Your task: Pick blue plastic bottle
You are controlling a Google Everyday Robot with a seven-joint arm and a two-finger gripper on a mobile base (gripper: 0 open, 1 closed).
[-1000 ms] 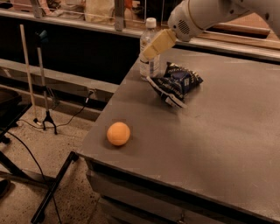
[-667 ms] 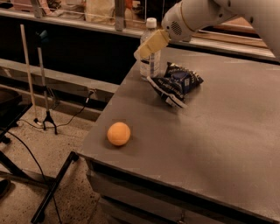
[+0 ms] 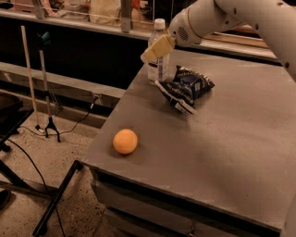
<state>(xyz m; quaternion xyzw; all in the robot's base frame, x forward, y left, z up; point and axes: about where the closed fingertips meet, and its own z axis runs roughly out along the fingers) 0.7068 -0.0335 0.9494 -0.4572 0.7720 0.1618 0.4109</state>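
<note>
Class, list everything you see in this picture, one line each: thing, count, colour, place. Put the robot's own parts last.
bottle: one, clear with white cap, far-left corner of the table
snack bag: one, dark blue, lying just right of the bottle
ball: one, orange, near the table's left edge
table: one, grey, fills the right
stand: one, dark, on the floor at left
arm: one, white, from upper right
gripper: one, beige, across the bottle's upper part

One blue plastic bottle (image 3: 158,71), one snack bag (image 3: 187,88), one orange ball (image 3: 125,141) and one hand (image 3: 156,49) by the bottle.
</note>
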